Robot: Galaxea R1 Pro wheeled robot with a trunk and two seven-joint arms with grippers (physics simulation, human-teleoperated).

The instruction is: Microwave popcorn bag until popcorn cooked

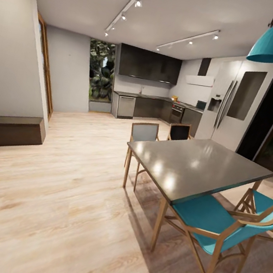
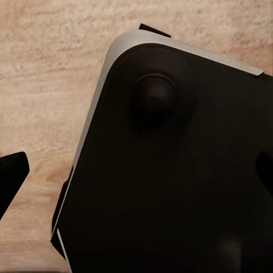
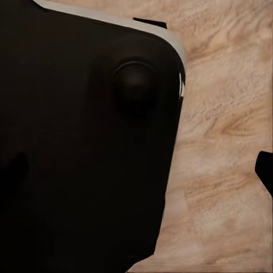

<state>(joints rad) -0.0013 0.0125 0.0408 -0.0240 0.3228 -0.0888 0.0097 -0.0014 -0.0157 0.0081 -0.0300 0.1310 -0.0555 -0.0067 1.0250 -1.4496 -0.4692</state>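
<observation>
A dark tip of the left fingers [image 2: 11, 179] and of the right fingers [image 3: 265, 170] was seen above the wooden floor [image 3: 227, 114]; their spread could not be told. The countertop [image 1: 154, 97] was seen far beyond the grey dining table [image 1: 194, 167]. No lettering could be read.

One table [image 1: 203, 166], four chairs [image 1: 215, 222]

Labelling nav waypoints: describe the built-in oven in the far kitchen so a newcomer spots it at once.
Find the tall steel fridge at the right, then follow the grey countertop running along the back wall to its left. The oven sits under that worktop near the corner: a steel front with a dark door, between dark cabinet fronts, unlike the plain steel dishwasher further left.
</observation>
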